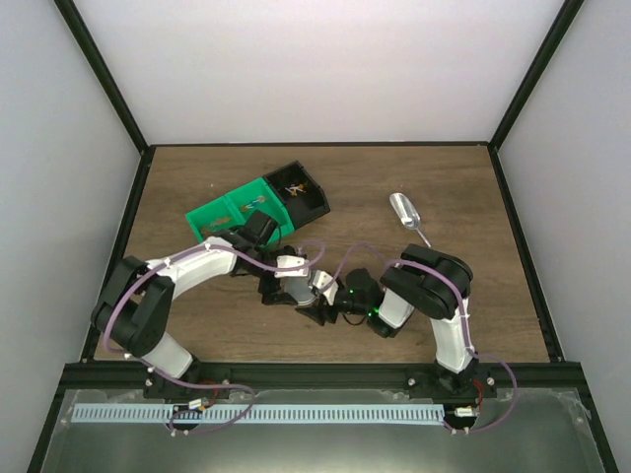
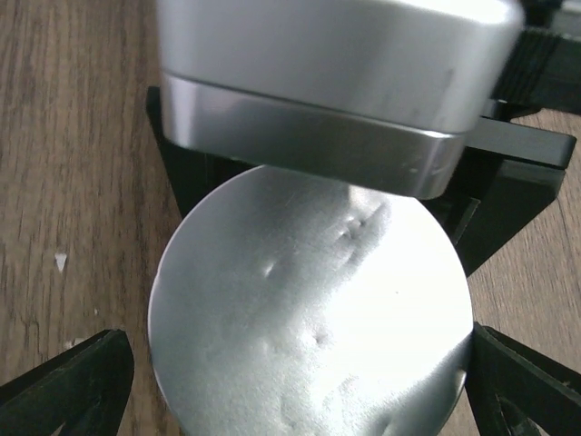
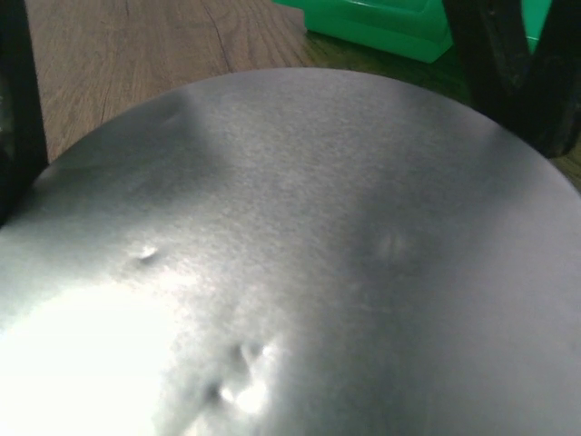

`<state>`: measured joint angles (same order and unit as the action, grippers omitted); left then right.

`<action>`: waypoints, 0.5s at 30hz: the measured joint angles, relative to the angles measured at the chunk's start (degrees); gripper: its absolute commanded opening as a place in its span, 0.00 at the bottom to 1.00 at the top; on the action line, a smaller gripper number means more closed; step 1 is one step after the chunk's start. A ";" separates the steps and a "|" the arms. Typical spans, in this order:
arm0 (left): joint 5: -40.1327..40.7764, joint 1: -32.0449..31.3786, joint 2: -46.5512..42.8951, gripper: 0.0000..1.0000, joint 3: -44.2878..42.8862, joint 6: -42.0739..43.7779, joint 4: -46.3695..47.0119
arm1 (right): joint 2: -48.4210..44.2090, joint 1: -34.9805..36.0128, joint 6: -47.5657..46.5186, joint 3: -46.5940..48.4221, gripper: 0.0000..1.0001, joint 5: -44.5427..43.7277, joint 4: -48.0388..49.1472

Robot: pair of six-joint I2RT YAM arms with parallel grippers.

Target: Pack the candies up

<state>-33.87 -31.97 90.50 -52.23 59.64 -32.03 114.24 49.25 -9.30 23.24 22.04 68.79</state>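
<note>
Closing stage, by judgement. The round lid (image 2: 309,309) sits between the left gripper (image 2: 304,381) jaws, which are spread and not clamping. The right gripper (image 3: 263,91) jaws flank it, grip undeterminable. A few candies (image 1: 293,187) lie in the far-left black bin (image 1: 312,205)

Orange candies (image 1: 293,187), green tray (image 1: 219,214), silver lid (image 2: 309,318)

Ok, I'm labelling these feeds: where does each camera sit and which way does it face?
Top external: fixed above and behind the bases, looking down on the table; left arm, right arm, green bin and scoop show.
Left wrist: on the left arm, looking down at the round lid; left gripper's fingers flank it.
Right wrist: on the right arm, close over the round lid, facing the green bin; right gripper's fingers at the edges.
Shared: both wrist views show that lid.
</note>
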 measured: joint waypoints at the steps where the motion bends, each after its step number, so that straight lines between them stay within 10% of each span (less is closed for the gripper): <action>1: 0.02 0.07 -0.17 1.00 0.07 -0.92 0.02 | 0.00 0.00 0.11 0.09 0.49 -0.02 -0.11; 15: 12.68 -4.11 -13.09 1.00 12.74 -32.59 18.05 | 0.24 0.76 2.69 2.54 0.50 -2.51 -2.16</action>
<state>-21.19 -36.07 77.41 -39.48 27.05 -13.98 114.48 50.02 -6.61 25.78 19.53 66.63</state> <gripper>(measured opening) 0.999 0.800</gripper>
